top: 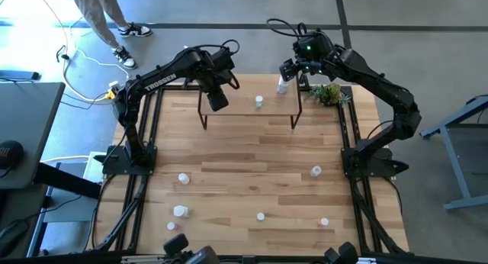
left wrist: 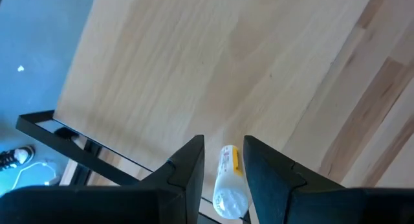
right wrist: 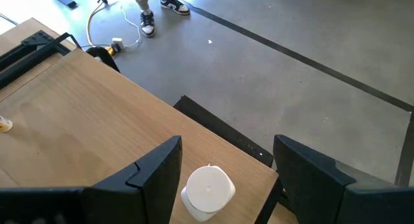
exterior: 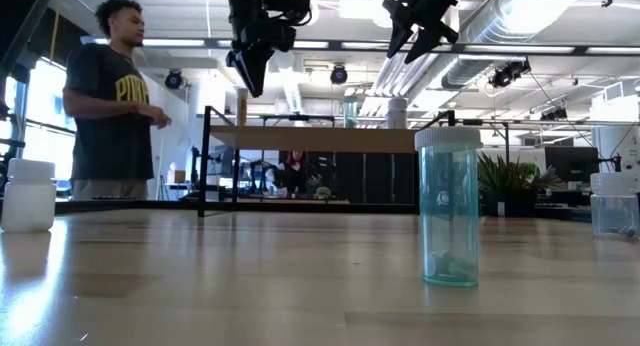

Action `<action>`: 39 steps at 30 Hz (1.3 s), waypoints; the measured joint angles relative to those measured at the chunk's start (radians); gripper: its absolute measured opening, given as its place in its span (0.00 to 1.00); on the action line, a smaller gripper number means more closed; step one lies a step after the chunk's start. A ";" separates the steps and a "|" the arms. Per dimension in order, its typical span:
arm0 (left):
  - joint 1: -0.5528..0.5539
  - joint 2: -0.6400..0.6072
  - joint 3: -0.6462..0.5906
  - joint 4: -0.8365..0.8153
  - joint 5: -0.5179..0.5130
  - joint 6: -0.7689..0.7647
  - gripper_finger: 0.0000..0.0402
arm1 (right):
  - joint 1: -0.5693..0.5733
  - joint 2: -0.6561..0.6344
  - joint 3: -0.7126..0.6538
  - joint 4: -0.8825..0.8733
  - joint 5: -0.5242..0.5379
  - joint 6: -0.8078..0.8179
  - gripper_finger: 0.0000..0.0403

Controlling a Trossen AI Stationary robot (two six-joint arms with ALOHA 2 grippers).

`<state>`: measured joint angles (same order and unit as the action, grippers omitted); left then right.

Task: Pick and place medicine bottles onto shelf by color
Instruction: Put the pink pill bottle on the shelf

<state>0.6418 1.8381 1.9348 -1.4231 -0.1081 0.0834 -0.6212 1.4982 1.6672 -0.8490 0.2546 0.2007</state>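
Observation:
The shelf [top: 244,104] stands at the table's far side. My left gripper [top: 217,98] hovers open over the shelf's left part. A small white bottle with a yellow label [left wrist: 229,182] stands between and below its fingers. My right gripper [top: 288,69] is open above the shelf's far right corner, its fingers wide on either side of a white-capped bottle [right wrist: 207,190] that stands on the board, untouched. Another small bottle [top: 259,101] stands mid-shelf. Several more bottles sit on the table's near half, among them a teal one [exterior: 448,206]. My left gripper points down at the yellow-labelled bottle [left wrist: 228,166], one finger [left wrist: 259,169] on each side of its cap end. I cannot tell whether either finger touches it. The bottle stands upright on the shelf board.
A small green plant [top: 328,92] sits right of the shelf. Loose bottles [top: 183,178] [top: 316,171] [top: 261,216] dot the near table. A person [exterior: 110,106] stands beyond the far left corner. The table's middle, in front of the shelf, holds nothing.

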 joint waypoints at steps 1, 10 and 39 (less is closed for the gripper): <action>0.000 0.000 0.006 -0.001 0.000 0.000 0.25 | 0.000 0.000 0.000 0.000 0.000 0.000 0.59; 0.000 -0.001 0.135 0.017 -0.002 -0.001 0.25 | 0.000 0.000 0.000 0.000 0.000 -0.019 0.59; -0.218 -0.416 -0.262 0.562 0.084 -0.235 0.16 | 0.129 0.000 0.000 -0.214 -0.241 0.073 0.59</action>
<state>0.4243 1.4218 1.6728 -0.8609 -0.0246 -0.1520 -0.4923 1.4982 1.6672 -1.0630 0.0139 0.2742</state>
